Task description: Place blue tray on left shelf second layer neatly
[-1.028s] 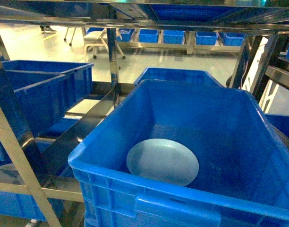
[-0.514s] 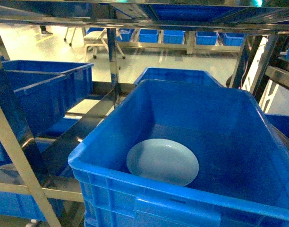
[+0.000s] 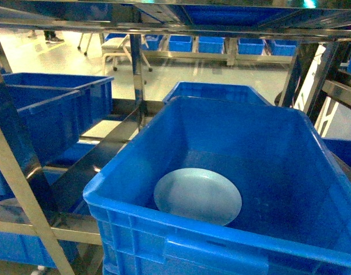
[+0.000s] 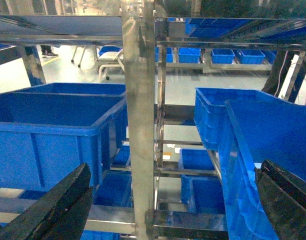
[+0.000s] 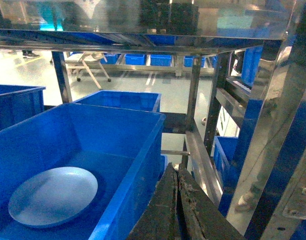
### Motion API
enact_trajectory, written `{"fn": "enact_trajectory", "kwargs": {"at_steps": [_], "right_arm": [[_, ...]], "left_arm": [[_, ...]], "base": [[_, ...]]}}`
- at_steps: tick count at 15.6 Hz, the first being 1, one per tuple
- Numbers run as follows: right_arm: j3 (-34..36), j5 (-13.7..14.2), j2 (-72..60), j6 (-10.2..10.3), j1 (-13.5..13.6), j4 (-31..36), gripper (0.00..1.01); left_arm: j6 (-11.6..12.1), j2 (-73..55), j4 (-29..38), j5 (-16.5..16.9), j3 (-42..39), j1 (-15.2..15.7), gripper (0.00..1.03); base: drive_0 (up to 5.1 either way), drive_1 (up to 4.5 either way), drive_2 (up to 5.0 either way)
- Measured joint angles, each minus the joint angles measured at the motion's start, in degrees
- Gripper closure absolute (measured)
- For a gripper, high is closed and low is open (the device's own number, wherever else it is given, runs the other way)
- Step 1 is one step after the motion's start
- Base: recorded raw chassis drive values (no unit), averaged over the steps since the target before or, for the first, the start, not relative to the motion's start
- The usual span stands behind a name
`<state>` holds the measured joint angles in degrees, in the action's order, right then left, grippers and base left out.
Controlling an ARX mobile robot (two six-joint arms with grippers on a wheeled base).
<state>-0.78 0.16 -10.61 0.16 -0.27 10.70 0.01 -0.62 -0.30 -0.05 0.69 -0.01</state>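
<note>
The blue tray [image 3: 197, 196] is a pale round dish lying flat on the floor of a big deep-blue crate [image 3: 135, 189], near its front left corner. The right wrist view shows the tray [image 5: 53, 195] too, below and left of my right gripper [image 5: 176, 172], which is shut on nothing outside the crate's right wall. My left gripper [image 4: 168, 200] is open and empty, its fingers [image 4: 58, 205] straddling a steel upright [image 4: 140, 125] between the two racks. The left shelf second layer [image 3: 98, 154] is a reflective steel tier left of the crate. Neither gripper shows in the head view.
Deep-blue crates [image 3: 49, 114] stand on the left shelf, and another crate [image 3: 218, 91] sits behind the tray's crate. A steel tier [image 3: 175, 26] runs overhead. Rack uprights [image 5: 273, 150] stand close on the right. More crates [image 4: 203, 190] sit on lower tiers.
</note>
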Motion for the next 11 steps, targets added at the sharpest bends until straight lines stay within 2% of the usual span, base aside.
{"fn": "enact_trajectory", "kwargs": {"at_steps": [1, 3, 5, 6, 7, 11], "right_arm": [[0.0, 0.0, 1.0, 0.0, 0.0, -1.1, 0.99], [0.0, 0.0, 9.4, 0.0, 0.0, -11.2, 0.99], [0.0, -0.1, 10.3, 0.0, 0.0, -11.0, 0.99], [0.0, -0.2, 10.3, 0.0, 0.0, -11.0, 0.91], [0.0, -0.2, 10.3, 0.0, 0.0, -11.0, 0.62], [0.0, -0.2, 10.3, 0.0, 0.0, -11.0, 0.09]], "left_arm": [[0.0, 0.0, 0.0, 0.0, 0.0, 0.0, 0.05], [0.0, 0.0, 0.0, -0.1, 0.0, 0.0, 0.05], [0.0, 0.0, 0.0, 0.1, 0.0, 0.0, 0.05], [0.0, 0.0, 0.0, 0.0, 0.0, 0.0, 0.05], [0.0, 0.0, 0.0, 0.0, 0.0, 0.0, 0.05], [0.0, 0.0, 0.0, 0.0, 0.0, 0.0, 0.05]], "base": [[0.0, 0.00, 0.0], [0.0, 0.00, 0.0], [0.0, 0.00, 0.0], [0.0, 0.00, 0.0], [0.0, 0.00, 0.0], [0.0, 0.00, 0.0]]}}
